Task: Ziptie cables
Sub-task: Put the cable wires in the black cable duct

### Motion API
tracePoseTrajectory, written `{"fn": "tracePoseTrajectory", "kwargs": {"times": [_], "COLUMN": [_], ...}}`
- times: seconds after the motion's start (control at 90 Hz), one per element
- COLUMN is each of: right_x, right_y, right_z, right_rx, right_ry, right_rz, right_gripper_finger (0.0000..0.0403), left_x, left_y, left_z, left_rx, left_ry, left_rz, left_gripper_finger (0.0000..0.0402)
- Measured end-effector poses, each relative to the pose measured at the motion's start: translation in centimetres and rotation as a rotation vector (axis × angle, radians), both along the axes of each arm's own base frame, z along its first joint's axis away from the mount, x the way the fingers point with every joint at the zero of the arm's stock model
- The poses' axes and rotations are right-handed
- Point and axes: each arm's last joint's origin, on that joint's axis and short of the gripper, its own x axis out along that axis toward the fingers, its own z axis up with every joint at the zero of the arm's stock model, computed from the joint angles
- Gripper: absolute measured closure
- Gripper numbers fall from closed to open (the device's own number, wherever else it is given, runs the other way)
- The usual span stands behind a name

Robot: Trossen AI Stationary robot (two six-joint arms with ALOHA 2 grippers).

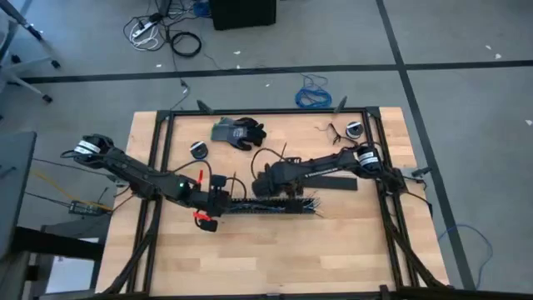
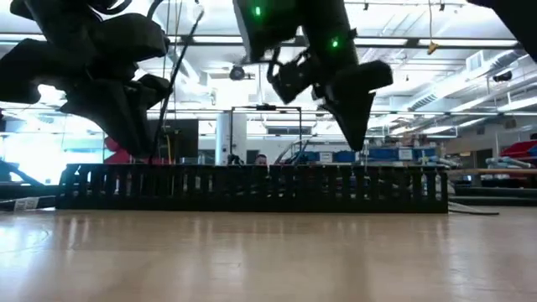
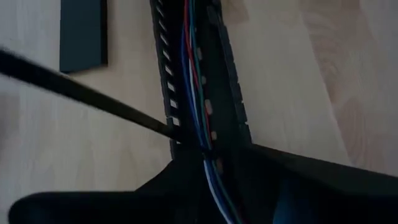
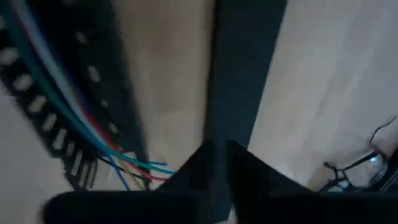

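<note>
High view, both grippers (image 1: 218, 198) (image 1: 268, 179) over cables (image 1: 275, 205)

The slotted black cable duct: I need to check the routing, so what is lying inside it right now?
Inside the slotted black duct run thin colored wires in red, blue and green, along its channel. Near the left hand they pass under its dark body, hidden.

No text, label, brand, number or sign can be read on anything in any of the four views, neither on the table nor in the room beyond it.
</note>
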Motion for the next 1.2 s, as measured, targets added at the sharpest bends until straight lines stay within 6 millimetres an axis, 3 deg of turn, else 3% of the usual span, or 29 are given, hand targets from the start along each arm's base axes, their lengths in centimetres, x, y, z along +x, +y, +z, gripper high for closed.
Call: {"fn": "tracePoseTrajectory", "kwargs": {"times": [0.344, 0.5, 0.822, 0.978, 1.2], "right_x": [-1.2, -2.4, -7.7, -7.8, -8.0], "right_y": [-1.3, -1.3, -1.9, -3.1, -3.7], "right_z": [-3.1, -2.3, -1.4, -1.1, -3.4], "right_rx": [0.104, 0.191, 0.217, 0.226, 0.325], "right_ry": [0.082, -0.018, -0.210, -0.374, -0.305], "right_rz": [-0.029, -0.056, -0.157, -0.178, -0.197], "right_gripper_finger": [0.0402, 0.0402, 0.0403, 0.0403, 0.0403], "left_x": [-0.6, -0.9, -0.7, -0.5, -0.4], "left_y": [0.2, 0.3, 0.3, 0.2, 0.2], "left_z": [-0.8, -1.3, -1.2, -1.1, -1.0], "left_rx": [0.009, 0.005, -0.011, -0.013, -0.011], "left_ry": [0.042, 0.053, 0.033, 0.003, 0.002], "left_rz": [0.010, 0.026, 0.039, 0.028, 0.024], "left_gripper_finger": [0.0316, 0.0316, 0.0316, 0.0316, 0.0316]}}
